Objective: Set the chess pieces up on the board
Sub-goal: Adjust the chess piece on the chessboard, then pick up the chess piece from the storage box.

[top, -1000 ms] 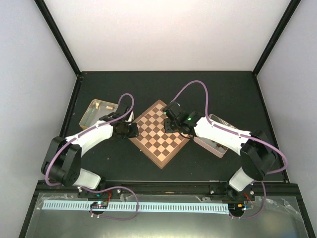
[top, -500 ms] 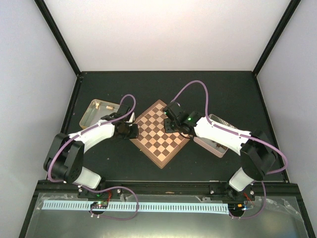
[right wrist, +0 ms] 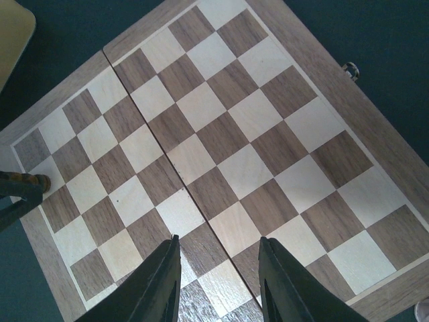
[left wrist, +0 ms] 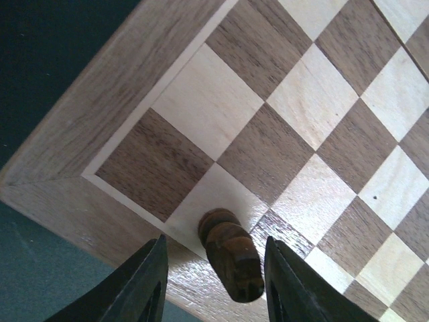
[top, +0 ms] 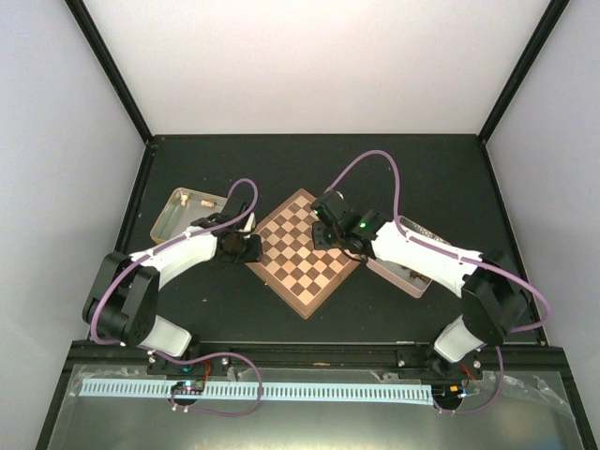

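Chess piece (left wrist: 228, 258): small, dark brown carved wood, standing on a pale edge square inside the left claw (left wrist: 216, 243).
Left claw: partly open, straddling the piece with a gap on one side, not gripping.
Right claw (right wrist: 219, 240): parted, empty.
Board (left wrist: 74, 127): below both claws; grained wood, tan and brown checks, wide rim.
Tabletop (top: 422, 169): dark, matte.

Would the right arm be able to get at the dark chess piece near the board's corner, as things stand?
Probably not: the left hand straddles the dark chess piece on both sides. The board between looks bare, so only that hand blocks the right hand.
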Controlling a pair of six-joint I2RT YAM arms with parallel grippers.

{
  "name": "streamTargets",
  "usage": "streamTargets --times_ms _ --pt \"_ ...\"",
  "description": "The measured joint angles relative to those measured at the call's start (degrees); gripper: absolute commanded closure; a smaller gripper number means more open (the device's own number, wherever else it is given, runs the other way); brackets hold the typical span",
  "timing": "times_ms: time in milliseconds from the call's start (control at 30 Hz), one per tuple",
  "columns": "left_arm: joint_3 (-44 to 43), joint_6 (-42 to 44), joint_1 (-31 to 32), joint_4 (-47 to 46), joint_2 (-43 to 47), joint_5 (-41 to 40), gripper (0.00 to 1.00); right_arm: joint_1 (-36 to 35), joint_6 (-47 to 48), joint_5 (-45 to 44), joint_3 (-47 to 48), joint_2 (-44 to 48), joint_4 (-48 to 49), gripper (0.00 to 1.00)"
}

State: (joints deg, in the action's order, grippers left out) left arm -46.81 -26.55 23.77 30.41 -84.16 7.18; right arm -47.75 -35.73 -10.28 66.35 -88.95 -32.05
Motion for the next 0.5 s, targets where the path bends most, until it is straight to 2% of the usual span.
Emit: streamTargets --times_ms 200,233,267,300,500 --pt "-0.02 0.09 0.00 -0.04 3.54 0.96 0.53 4.98 -0.26 -0.81 -5.35 6.67 0.09 0.66" --pt "-0.02 0.09 0.00 -0.09 4.85 0.96 0.53 6.67 -0.37 -1.16 -6.91 8.39 -0.09 0.66" --pt "-0.02 0.09 0.00 -0.48 8.24 0.94 0.52 11.61 -0.66 -2.67 -10.75 13.05 -1.18 0.66" --pt "-0.04 0.09 0.00 -0.50 8.46 0.94 0.52 11.61 -0.66 -2.67 -10.75 13.05 -1.18 0.67" --pt "0.04 0.07 0.00 -2.97 17.94 -0.17 0.51 22.53 -1.38 -4.44 -19.78 18.95 -2.25 0.72"
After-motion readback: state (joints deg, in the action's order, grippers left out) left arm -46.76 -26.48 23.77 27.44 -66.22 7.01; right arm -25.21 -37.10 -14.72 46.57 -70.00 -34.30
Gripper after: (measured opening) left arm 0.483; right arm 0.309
